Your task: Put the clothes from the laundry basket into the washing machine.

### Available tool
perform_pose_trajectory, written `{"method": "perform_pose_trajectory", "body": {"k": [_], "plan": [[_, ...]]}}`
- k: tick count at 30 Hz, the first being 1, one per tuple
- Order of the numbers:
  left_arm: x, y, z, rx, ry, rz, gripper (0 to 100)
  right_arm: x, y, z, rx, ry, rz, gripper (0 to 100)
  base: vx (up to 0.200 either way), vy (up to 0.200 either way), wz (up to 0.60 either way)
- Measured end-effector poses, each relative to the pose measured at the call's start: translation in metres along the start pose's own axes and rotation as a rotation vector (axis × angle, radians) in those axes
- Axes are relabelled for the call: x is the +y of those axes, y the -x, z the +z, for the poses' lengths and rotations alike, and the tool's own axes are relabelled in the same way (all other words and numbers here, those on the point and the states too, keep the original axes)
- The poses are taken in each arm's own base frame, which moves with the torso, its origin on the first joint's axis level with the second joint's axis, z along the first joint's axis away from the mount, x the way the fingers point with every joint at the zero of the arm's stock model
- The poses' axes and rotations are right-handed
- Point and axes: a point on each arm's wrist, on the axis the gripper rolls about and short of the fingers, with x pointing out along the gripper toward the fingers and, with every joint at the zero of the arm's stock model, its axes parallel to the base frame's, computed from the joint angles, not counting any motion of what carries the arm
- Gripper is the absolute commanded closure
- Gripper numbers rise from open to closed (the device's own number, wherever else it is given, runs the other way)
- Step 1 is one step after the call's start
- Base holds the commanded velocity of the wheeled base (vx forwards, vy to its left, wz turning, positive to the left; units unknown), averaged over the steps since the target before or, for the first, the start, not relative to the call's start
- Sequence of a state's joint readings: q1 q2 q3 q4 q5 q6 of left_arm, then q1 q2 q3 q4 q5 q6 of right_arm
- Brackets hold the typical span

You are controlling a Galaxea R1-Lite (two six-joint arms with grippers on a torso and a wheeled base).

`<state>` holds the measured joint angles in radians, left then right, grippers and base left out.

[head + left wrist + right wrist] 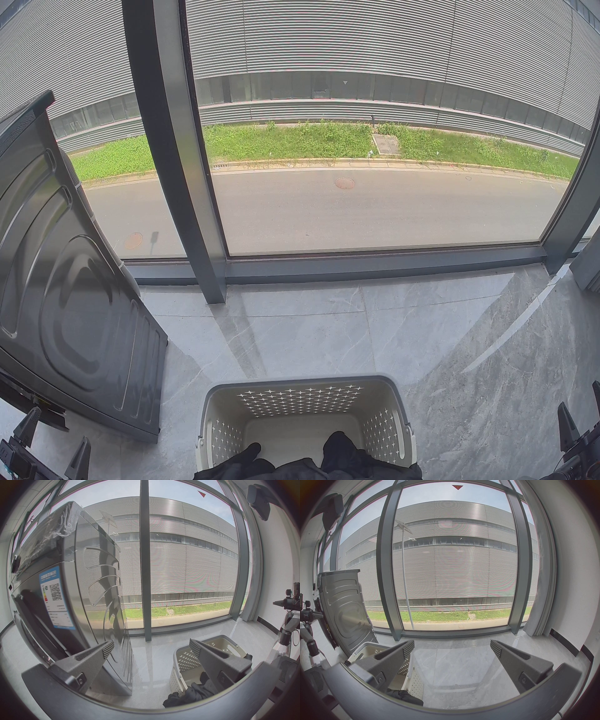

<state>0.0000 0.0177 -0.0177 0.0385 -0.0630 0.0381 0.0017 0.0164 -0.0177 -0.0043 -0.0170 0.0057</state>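
Blue-edged sticker [55,597] on the washing machine [93,605] casing, QR code and coloured rating bars printed on it, lettering too small to be read, red triangle [202,493] marked high on the window glass [187,558]

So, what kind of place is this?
Probably an indoor laundry corner, perhaps a glazed balcony: a washing machine stands near a laundry basket holding dark clothes, on a grey tiled floor before a tall window.

The laundry basket [300,400] sits on the floor [312,331], clothes [312,467] lying in its near end. The washing machine [69,300] stands to its left, and the window [375,187] runs behind both.
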Motion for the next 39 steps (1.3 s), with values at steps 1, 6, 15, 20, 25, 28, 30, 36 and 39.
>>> {"method": "perform_pose_trajectory", "body": {"k": [1,6,15,20,25,28,30,36,39], "plan": [[0.0000,0.0000,0.0000,0.000,0.000,0.000,0,0.0000,0.0000,0.0000,0.001,0.000,0.000,0,0.000,0.000,0.00],[0.0000,0.0000,0.0000,0.000,0.000,0.000,0,0.0000,0.0000,0.0000,0.000,0.000,0.000,0,0.000,0.000,0.00],[0.0000,0.0000,0.0000,0.000,0.000,0.000,0,0.0000,0.0000,0.0000,0.000,0.000,0.000,0,0.000,0.000,0.00],[0.0000,0.0000,0.0000,0.000,0.000,0.000,0,0.0000,0.0000,0.0000,0.000,0.000,0.000,0,0.000,0.000,0.00],[0.0000,0.0000,0.0000,0.000,0.000,0.000,0,0.0000,0.0000,0.0000,0.000,0.000,0.000,0,-0.080,0.000,0.00],[0.0000,0.0000,0.0000,0.000,0.000,0.000,0,0.0000,0.0000,0.0000,0.000,0.000,0.001,0,-0.067,0.000,0.00],[0.0000,0.0000,0.0000,0.000,0.000,0.000,0,0.0000,0.0000,0.0000,0.001,0.000,0.001,0,0.000,0.000,0.00],[0.0000,0.0000,0.0000,0.000,0.001,0.000,0,0.0000,0.0000,0.0000,0.000,0.000,0.000,0,-0.033,0.000,0.00],[0.0000,0.0000,0.0000,0.000,0.000,0.000,0,0.0000,0.0000,0.0000,0.000,0.000,0.001,0,-0.200,0.000,0.00]]}}
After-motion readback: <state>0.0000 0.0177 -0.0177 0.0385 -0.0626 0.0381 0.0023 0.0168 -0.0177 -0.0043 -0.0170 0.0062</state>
